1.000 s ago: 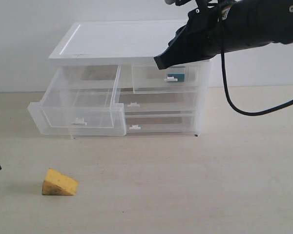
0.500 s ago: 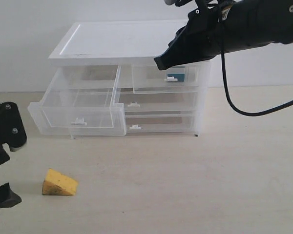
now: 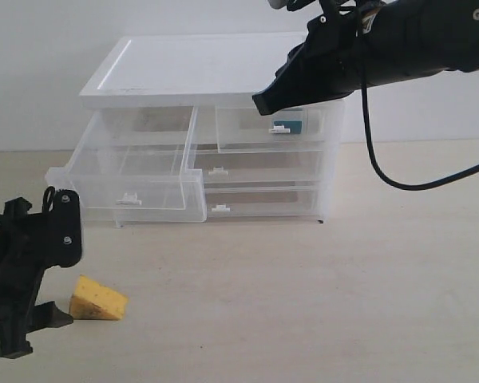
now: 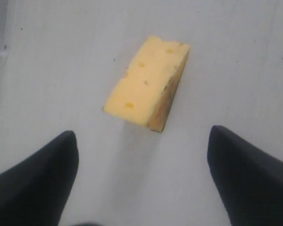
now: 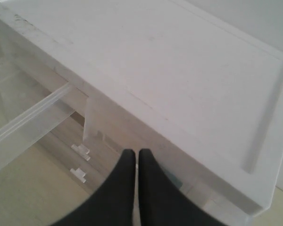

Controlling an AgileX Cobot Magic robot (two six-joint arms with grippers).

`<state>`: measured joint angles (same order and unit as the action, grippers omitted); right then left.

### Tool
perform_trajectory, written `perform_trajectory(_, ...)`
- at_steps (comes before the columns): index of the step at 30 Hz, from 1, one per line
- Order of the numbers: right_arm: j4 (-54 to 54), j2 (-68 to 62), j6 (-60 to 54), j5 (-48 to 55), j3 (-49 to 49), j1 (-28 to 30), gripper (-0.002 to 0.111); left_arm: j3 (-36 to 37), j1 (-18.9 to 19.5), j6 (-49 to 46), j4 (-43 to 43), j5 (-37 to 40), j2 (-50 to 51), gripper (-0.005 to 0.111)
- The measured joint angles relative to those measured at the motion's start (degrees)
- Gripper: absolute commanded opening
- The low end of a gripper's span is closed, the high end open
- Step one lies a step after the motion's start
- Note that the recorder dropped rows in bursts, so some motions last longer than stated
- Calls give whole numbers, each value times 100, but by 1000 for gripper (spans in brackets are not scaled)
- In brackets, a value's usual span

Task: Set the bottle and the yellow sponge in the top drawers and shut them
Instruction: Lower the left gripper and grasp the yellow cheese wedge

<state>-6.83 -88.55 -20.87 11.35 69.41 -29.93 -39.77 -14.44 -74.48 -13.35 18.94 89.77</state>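
1. A white-topped plastic cabinet [image 3: 215, 68] with translucent clear drawers stands at the back of the pale table [image 3: 343, 279].
2. The top left half-width drawer [image 3: 160, 199] is pulled well out, and nothing shows inside it.
3. The top right half-width drawer [image 3: 251, 132] is pushed in. The small teal bottle [image 3: 291, 125] shows through its clear front, just behind the white tab handle.
4. The two full-width lower drawers [image 3: 263, 169] are pushed in.
5. The wedge-shaped yellow-orange porous sponge [image 3: 98, 301] lies on the table in front of the cabinet, below the open drawer and apart from it.
6. The black left gripper [image 3: 38, 333] hangs low at the near left of the table with its jaws spread wide and holding nothing.
7. In the left wrist view the sponge [image 4: 144, 89] lies just ahead of the two dark fingers [image 4: 37, 179], untouched and not between them.
8. The black right gripper [image 3: 263, 102] hovers at the cabinet's front top edge, above the top right drawer. Its jaws are pressed together and empty.
9. A black cable [image 3: 375, 159] loops down from the right arm.
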Motion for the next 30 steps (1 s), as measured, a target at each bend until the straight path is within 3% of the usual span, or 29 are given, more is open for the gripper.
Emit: perform_trajectory(30,0,0,-11,-11,0,0,0,-141,0,-1431,-895,-778,873,65)
